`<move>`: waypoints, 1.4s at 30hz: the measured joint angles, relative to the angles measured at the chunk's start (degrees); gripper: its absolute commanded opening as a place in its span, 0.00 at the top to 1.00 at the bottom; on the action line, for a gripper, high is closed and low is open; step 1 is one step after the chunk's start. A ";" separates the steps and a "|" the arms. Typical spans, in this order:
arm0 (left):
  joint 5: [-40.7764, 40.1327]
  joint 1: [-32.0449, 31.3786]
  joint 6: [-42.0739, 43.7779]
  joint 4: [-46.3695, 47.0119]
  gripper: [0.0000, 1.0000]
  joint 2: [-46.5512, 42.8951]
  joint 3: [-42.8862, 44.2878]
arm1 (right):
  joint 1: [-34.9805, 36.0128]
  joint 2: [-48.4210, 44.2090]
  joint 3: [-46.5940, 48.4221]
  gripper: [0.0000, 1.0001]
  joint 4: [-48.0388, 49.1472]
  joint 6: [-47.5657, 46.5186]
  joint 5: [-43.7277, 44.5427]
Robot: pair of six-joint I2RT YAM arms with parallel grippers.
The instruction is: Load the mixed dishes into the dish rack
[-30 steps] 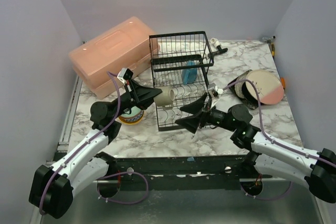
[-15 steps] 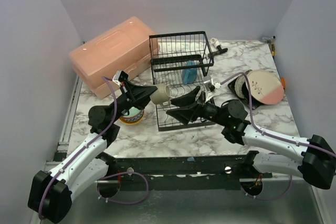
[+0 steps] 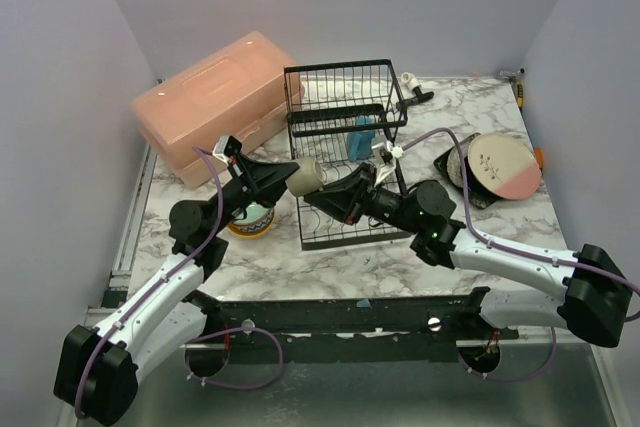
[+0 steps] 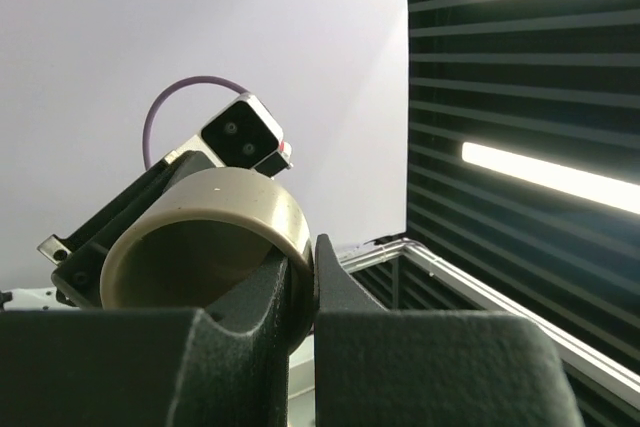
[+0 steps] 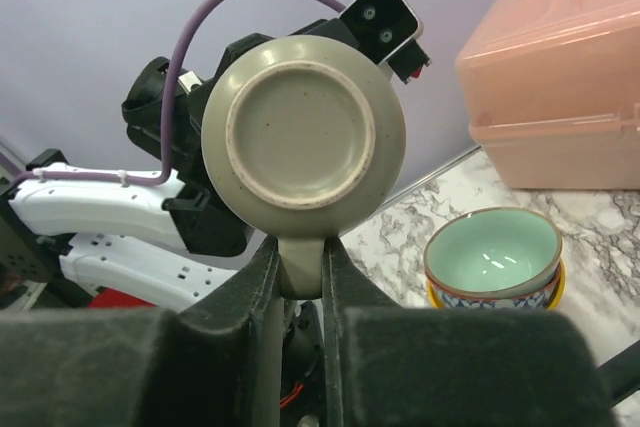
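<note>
1. Custody of the olive mug (image 3: pixel 305 178) is shared: it hangs above the worktop (image 3: pixel 500 237), about mid-width (clear of the marble), between both arms.
2. The left pincer (image 4: pixel 300 292) is clenched on the mug's wall, one finger inside the rim and one outside.
3. The right pincer (image 5: pixel 300 269) is clamped on a stub at the mug's side, apparently its handle. The mug's base faces that wrist camera.
4. The dish rack (image 3: pixel 345 137) stands mid-worktop toward the far edge, with the mug just at its left side.
5. The mint green bowl (image 5: pixel 490 252) sits on stacked bowls near the left edge.
6. The pink-cream plate (image 3: pixel 497 165) lies near the right edge, and the salmon-pink box (image 3: pixel 215 102) fills the far-left corner.
</note>
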 measured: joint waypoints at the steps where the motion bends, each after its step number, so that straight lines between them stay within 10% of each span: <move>1: -0.07 0.11 -0.02 -0.02 1.00 -0.04 -0.20 | 0.07 0.00 0.00 0.99 -0.22 -0.24 0.42; 3: -0.11 0.11 -0.28 -0.15 1.00 -0.22 -0.52 | 0.31 0.00 0.00 0.99 -0.42 -0.33 0.76; 7: -0.07 0.17 0.76 -1.60 0.39 -0.66 -0.68 | 0.42 -0.31 -0.20 0.99 -1.31 -0.28 2.23; 12: 1.55 0.09 7.23 -10.97 0.07 -5.18 -0.57 | 0.70 -3.17 -1.88 0.99 -5.27 0.96 8.35; 29: -10.71 0.22 67.19 -78.09 0.05 -18.64 25.81 | 0.61 4.46 3.28 0.99 -37.51 -5.16 40.72; 42: -31.47 0.22 94.27 -88.94 0.05 -19.34 29.83 | 0.26 28.55 14.32 0.99 -33.07 -11.47 50.51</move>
